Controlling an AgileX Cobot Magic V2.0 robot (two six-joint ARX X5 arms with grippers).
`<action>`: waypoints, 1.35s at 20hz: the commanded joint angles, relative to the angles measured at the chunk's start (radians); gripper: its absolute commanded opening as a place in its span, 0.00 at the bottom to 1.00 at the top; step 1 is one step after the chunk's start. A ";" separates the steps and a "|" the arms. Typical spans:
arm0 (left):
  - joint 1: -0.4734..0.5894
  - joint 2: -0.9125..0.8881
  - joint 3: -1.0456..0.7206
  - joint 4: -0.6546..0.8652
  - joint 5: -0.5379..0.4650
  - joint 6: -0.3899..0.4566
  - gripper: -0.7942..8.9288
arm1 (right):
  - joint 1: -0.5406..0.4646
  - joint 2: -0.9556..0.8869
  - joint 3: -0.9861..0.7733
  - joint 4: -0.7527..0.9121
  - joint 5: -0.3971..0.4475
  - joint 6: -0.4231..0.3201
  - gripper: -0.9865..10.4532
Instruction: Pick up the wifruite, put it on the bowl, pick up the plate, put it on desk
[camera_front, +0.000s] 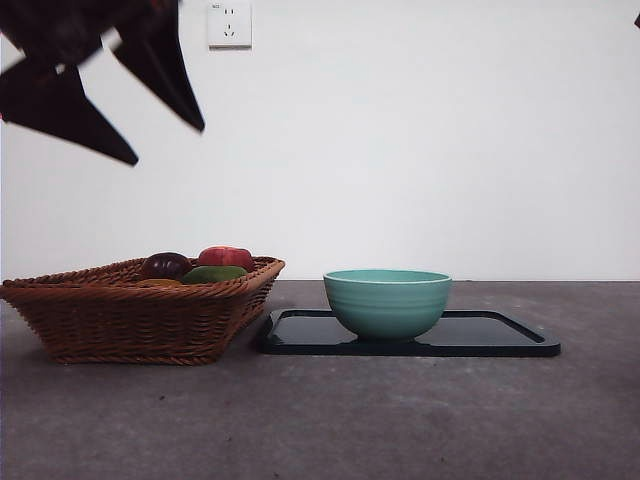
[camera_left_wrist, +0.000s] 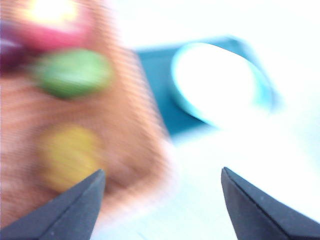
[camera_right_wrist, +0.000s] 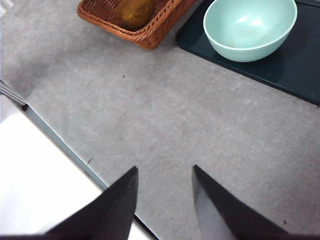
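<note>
Wifruite, the small oval fruit with dull orange-brown matte skin (camera_right_wrist: 134, 12), sits in the brown woven wicker basket (camera_front: 140, 320), near the basket's corner closest to the bowl end, beside a green fruit (camera_front: 214, 273), a dark purple round fruit (camera_front: 165, 265) and a red fruit (camera_front: 226, 257). Key relation: left gripper (camera_left_wrist: 162, 187) hangs above the basket, jaws spread wide and empty, and the wifruite lies below and just off to one jaw's side, so left arm is clearly nearer. Right gripper (camera_right_wrist: 165, 172) waits over the bare dark grey matte desk (camera_front: 400, 420), jaws parted, holding nothing. Pale teal-green ridged bowl (camera_front: 387, 302) stands empty on the flat black rectangular tray (camera_front: 500, 335), just beside the basket. Left wrist view is heavily motion-blurred and overexposed; the yellowish blob there is probably the wifruite, long axis unreadable. Front view shows only a sliver of it behind the rim; right wrist view crops it.
</note>
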 joint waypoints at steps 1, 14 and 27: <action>-0.011 -0.045 0.017 -0.054 0.114 0.066 0.47 | 0.006 0.002 0.008 0.011 0.004 0.014 0.24; -0.014 -0.178 0.017 -0.309 0.358 0.249 0.47 | 0.006 0.002 0.008 0.010 0.003 0.033 0.24; -0.015 -0.179 0.017 -0.337 0.363 0.268 0.47 | 0.006 0.003 0.008 0.010 0.003 0.055 0.24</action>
